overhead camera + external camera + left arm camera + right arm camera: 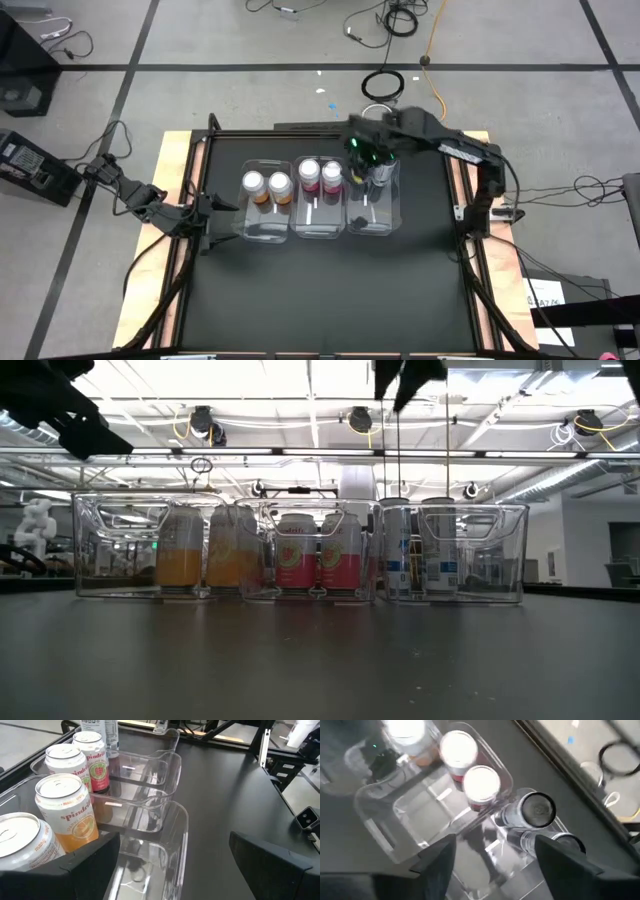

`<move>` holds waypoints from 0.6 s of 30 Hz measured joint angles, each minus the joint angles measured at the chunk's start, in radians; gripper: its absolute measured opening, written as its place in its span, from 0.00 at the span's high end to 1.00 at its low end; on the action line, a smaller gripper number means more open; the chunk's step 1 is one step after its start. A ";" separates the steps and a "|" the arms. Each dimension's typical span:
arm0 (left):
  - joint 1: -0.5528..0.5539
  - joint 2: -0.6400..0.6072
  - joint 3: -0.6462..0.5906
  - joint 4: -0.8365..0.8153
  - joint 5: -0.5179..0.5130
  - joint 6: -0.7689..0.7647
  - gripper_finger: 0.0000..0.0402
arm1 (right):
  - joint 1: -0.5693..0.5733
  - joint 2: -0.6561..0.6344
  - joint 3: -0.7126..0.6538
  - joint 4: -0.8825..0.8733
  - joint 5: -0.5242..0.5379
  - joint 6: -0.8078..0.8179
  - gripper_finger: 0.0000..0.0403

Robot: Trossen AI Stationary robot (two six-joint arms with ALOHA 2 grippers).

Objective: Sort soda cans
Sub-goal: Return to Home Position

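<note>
Fingers (280, 865) wide on left gripper (175, 867), right gripper (495, 850), orange cans (254, 184) left bin (268, 232), pink cans (309, 176) centre bin (318, 228), white cans (398, 550) right bin (485, 560).

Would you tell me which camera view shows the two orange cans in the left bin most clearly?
The left wrist view: the orange cans stand close up, with labels readable. The low view shows their sides through the left bin; the high view shows their whitish tops and some of their orange sides; the right wrist view barely catches one top.

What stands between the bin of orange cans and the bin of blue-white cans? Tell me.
The centre clear bin, holding two pink cans side by side. The high view shows it, and the low view agrees.
</note>
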 joint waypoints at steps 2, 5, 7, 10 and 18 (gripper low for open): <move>0.000 0.000 0.000 0.003 0.000 0.000 0.05 | 0.081 -0.024 0.000 -0.002 0.077 0.037 0.41; 0.000 0.000 0.000 0.002 0.000 0.000 0.04 | 0.217 -0.054 -0.005 -0.006 0.207 0.072 0.54; 0.000 0.000 0.000 0.003 -0.001 0.000 0.04 | 0.295 -0.073 -0.025 -0.006 0.228 0.084 0.64; 0.000 0.000 0.000 0.015 -0.001 0.000 0.04 | 0.392 -0.107 -0.102 0.019 0.252 0.099 0.80; 0.000 0.000 0.000 0.041 -0.002 0.004 0.04 | 0.519 -0.305 -0.668 0.657 0.154 0.029 0.98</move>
